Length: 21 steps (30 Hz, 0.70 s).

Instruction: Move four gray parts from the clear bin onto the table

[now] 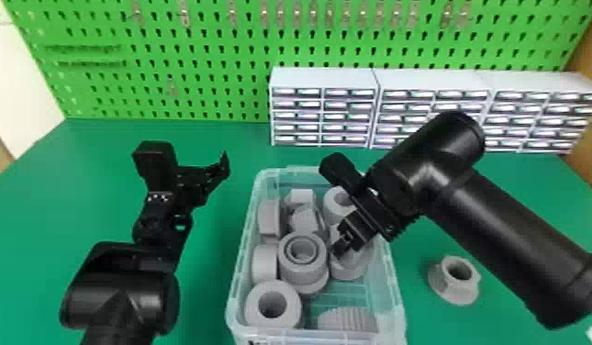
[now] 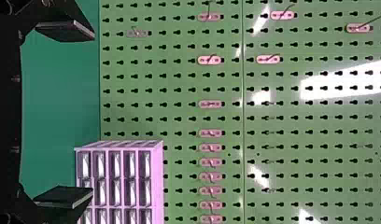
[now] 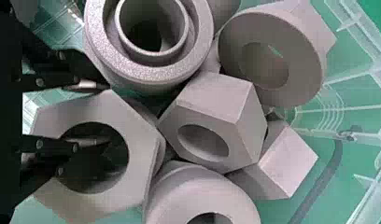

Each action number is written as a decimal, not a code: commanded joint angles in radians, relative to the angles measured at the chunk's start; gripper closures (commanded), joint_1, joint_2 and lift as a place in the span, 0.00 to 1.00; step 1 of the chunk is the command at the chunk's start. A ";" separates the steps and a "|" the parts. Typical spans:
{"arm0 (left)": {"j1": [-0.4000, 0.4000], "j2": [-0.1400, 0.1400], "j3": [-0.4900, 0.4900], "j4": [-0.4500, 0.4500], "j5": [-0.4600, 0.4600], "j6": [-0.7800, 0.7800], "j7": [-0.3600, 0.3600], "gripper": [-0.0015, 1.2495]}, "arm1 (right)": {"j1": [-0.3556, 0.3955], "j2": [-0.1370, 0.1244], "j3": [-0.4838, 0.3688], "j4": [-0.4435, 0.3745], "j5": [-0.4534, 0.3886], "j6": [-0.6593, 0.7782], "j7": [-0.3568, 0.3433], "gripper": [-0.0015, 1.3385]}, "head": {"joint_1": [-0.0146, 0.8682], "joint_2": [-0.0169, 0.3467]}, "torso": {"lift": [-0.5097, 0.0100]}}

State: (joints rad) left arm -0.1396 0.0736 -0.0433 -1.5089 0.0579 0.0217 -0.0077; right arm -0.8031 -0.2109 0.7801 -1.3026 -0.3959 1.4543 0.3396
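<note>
Counted one clear bin [image 1: 393, 293], one green desk [image 1: 207, 293], one pegboard [image 1: 216, 46]. Got at least nine gray parts [image 1: 287, 293] in bin; exact total unclear, some overlapped or covered. Plus one loose part [image 1: 462, 291] on desk, so ten or more overall. Tallied three white cabinets [image 1: 324, 79], five drawer rows on leftmost; more than a dozen hooks [image 1: 184, 13] on pegboard. Logged two black arms [image 1: 515, 229], two tools: one left tool [image 1: 196, 178], one right tool [image 1: 344, 245]. Two fingers [image 2: 67, 30] per tool, four total.
</note>
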 commanded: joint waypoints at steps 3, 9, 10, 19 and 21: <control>0.000 0.000 0.000 0.001 0.000 -0.002 0.000 0.09 | -0.002 0.001 0.005 0.002 0.002 0.001 0.001 0.75 | 0.80 0.24 | 0.88; 0.003 0.000 0.000 0.001 0.000 -0.002 0.000 0.10 | -0.002 0.001 0.010 0.002 0.002 0.001 0.001 0.75 | 0.80 0.24 | 0.88; 0.003 0.000 0.002 0.001 0.000 -0.002 0.000 0.10 | -0.002 0.001 0.010 0.002 0.003 0.001 0.001 0.75 | 0.80 0.24 | 0.88; 0.006 0.002 0.003 0.001 0.000 -0.005 0.000 0.10 | -0.018 0.004 0.004 -0.004 0.002 0.009 0.001 0.75 | 0.80 0.24 | 0.88; 0.006 0.002 0.003 0.001 0.000 -0.005 0.000 0.09 | -0.021 0.004 -0.002 -0.012 0.003 0.009 0.001 0.75 | 0.80 0.24 | 0.88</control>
State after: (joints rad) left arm -0.1347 0.0747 -0.0399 -1.5079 0.0583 0.0179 -0.0077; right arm -0.8162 -0.2075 0.7871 -1.3034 -0.3933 1.4609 0.3406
